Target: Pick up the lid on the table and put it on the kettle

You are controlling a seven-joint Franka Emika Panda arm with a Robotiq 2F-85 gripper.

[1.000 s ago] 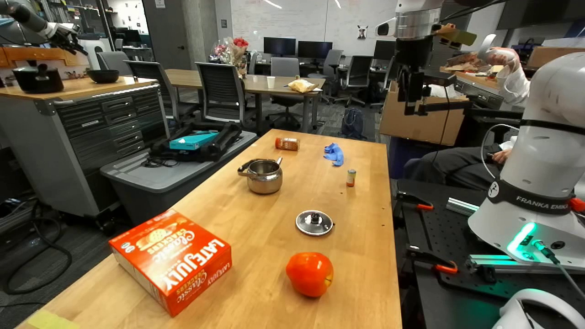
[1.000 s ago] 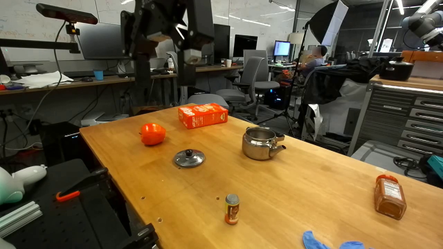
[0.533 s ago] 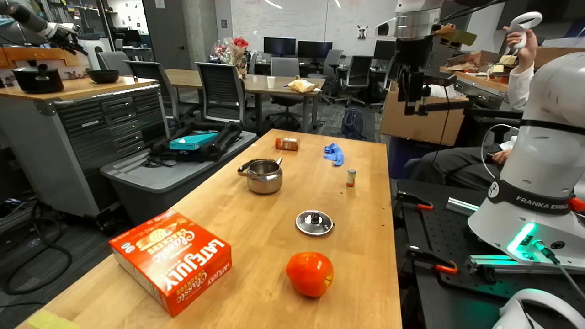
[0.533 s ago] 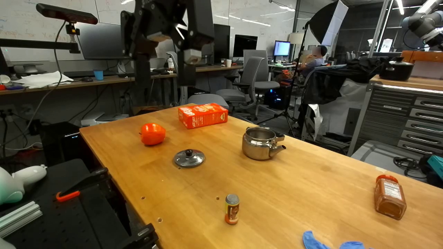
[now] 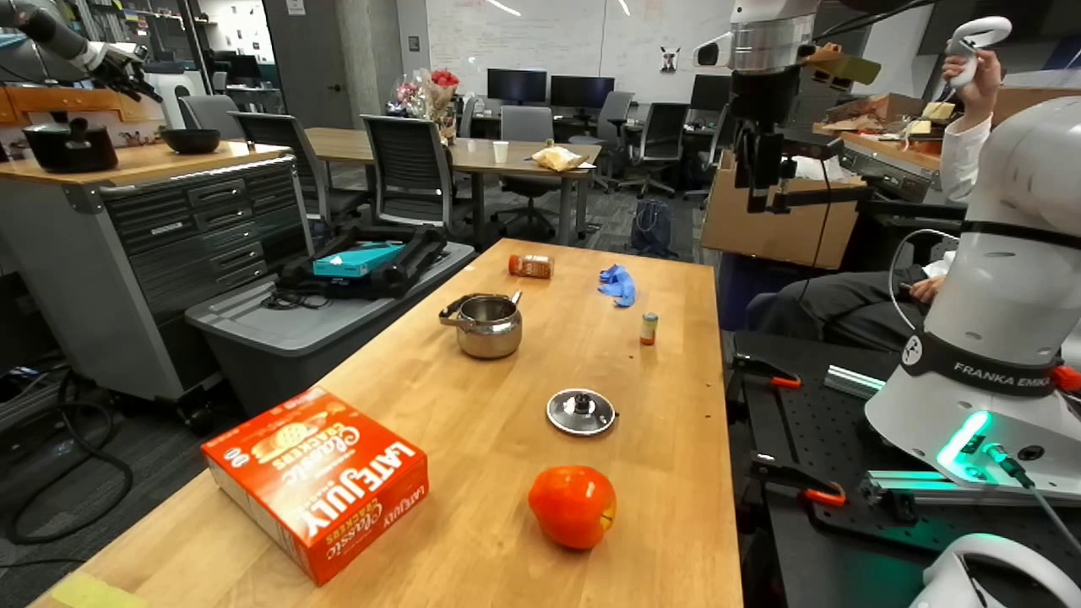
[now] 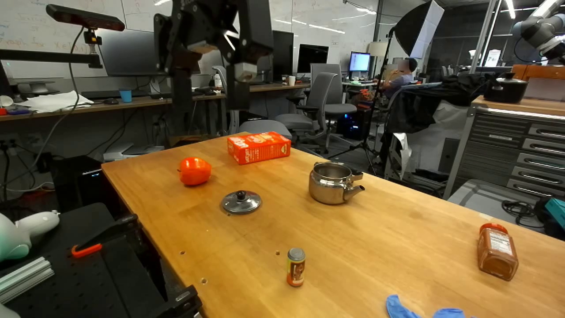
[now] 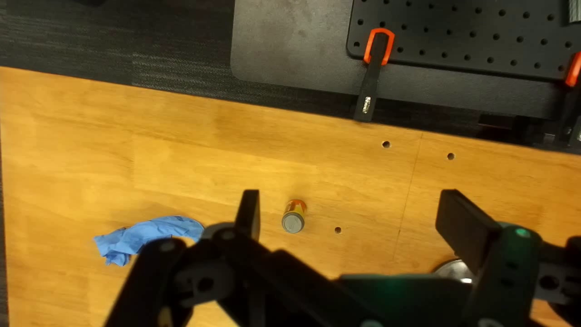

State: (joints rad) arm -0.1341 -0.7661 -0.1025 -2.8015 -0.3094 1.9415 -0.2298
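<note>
The lid, a shiny round disc with a black knob, lies flat on the table in both exterior views (image 5: 581, 415) (image 6: 241, 204). In the wrist view, a sliver of the lid (image 7: 455, 271) shows behind a finger; the rest is hidden. The silver kettle stands upright and uncovered, with spout and handle, in both exterior views (image 5: 490, 331) (image 6: 332, 184). It does not show in the wrist view. My gripper is open and empty, high above the table, in both exterior views (image 5: 767, 201) (image 6: 209, 97). The wrist view shows its fingers wide apart (image 7: 349, 197).
A small can (image 7: 294, 217) stands upright below the gripper, near a blue glove (image 7: 150, 234). A red pepper-like object (image 5: 574, 508) and an orange cracker box (image 5: 317, 481) lie near the lid. A spice jar (image 6: 497, 251) lies beyond the kettle. Orange-tipped clamps (image 7: 372, 72) line the table edge.
A person's hand with a white controller behind the arm has risen. The arm, gripper, lid and kettle have not visibly moved.
</note>
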